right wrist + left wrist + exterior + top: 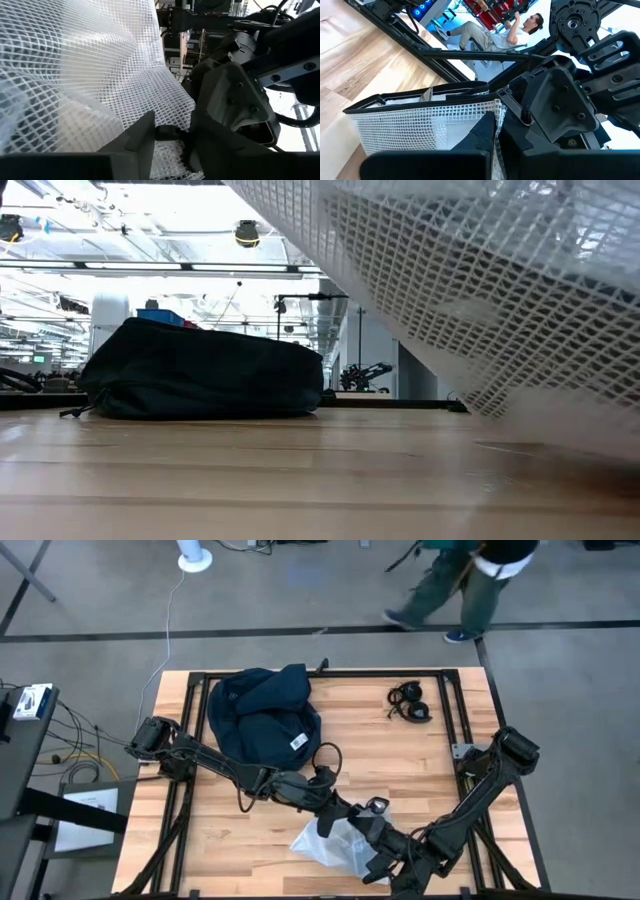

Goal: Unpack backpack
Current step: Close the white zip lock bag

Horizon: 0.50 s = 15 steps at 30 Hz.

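backpack [262,716] unzipped, both hands gripping mesh pouch [335,845]

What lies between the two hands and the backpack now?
Mostly bare table. Both hands, left and right, are at the near edge on a clear mesh bag. The backpack lies at the far left. Only the left arm and a thin black cable cross between.
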Available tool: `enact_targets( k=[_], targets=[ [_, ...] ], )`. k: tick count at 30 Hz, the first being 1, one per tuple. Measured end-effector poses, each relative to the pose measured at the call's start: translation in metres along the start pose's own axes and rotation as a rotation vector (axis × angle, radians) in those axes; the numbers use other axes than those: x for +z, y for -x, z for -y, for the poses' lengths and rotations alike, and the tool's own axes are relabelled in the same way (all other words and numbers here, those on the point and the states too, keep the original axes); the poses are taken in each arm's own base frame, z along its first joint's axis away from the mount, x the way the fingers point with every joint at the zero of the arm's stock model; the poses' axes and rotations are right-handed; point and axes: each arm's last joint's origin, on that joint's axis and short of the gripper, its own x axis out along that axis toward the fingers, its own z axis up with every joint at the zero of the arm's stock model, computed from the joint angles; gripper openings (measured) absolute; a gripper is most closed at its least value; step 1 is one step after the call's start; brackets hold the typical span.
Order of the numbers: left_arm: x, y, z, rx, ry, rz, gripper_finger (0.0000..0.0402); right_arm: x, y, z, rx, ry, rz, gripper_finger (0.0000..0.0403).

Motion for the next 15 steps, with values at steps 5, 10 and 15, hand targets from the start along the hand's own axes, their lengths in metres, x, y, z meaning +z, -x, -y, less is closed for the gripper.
enact_targets(
  k=[5,10,15],
  targets=[
    [0.0000,0.0001,0.0000,0.002,-0.004,-0.001,0.0000,-0.0006,0.0000,0.0006,-0.025,0.000,-0.023,0.0064],
    [0.0012,-0.0001,-0.0017,0.007,-0.020,-0.006,0.0000,-0.0006,-0.0004,0.0013,-0.034,-0.011,-0.030,0.0021],
    [0.0003,0.0003,-0.0026,0.033,-0.030,-0.001,0.0000,0.0037,-0.0002,0.0056,-0.053,-0.199,-0.008,0.0003]
  ],
)
